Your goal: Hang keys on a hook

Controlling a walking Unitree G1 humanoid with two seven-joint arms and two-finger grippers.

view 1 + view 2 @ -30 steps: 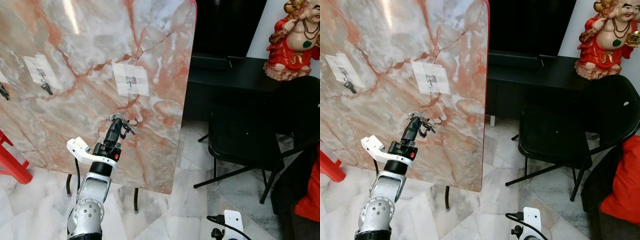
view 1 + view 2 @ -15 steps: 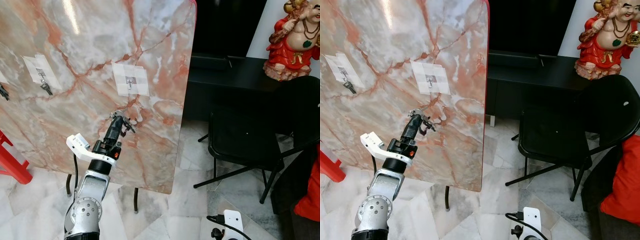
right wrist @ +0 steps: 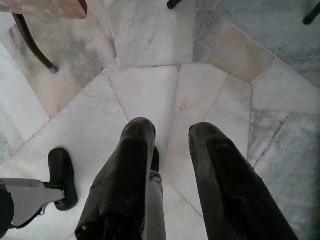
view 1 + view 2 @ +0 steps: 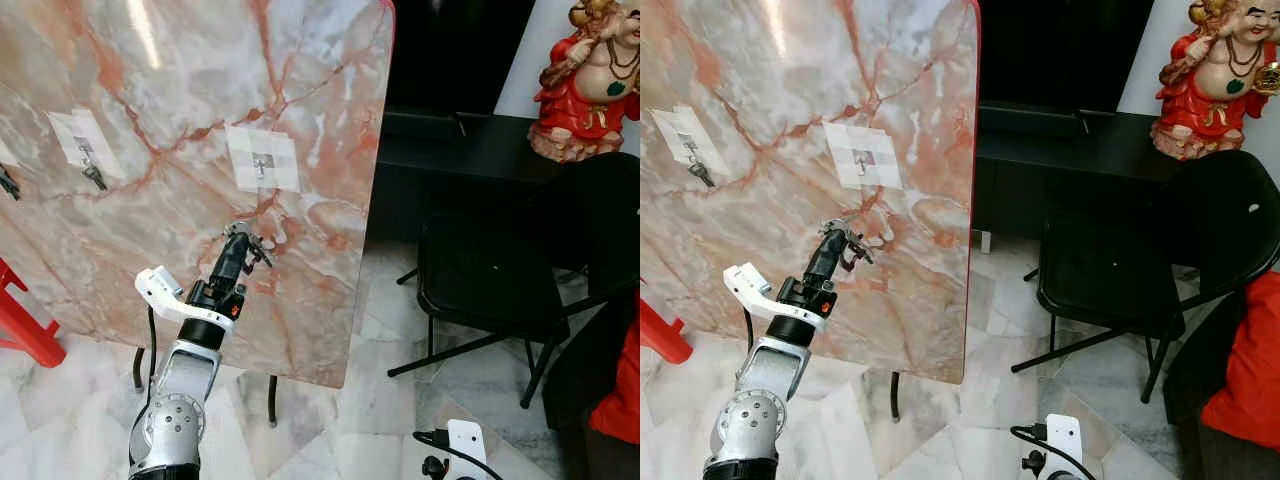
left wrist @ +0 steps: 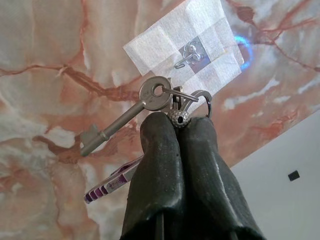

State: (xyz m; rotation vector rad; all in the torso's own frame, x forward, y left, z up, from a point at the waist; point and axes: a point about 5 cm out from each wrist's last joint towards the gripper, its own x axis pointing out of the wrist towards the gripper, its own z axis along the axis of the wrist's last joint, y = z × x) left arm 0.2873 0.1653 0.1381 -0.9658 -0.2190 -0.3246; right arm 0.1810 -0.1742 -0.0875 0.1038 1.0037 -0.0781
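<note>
Now left end effector [image 4: 236, 243] clenched on keys [image 5: 150, 107], pointing up slab; hook [image 4: 262, 164] lies straight above, apart. Right end effector [image 3: 170, 135] released, idle.

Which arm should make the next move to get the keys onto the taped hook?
Left. The left gripper is shut on the silver key bunch, raised just below the small metal hook on white tape on the marble panel. The right gripper hangs open over the floor.
</note>
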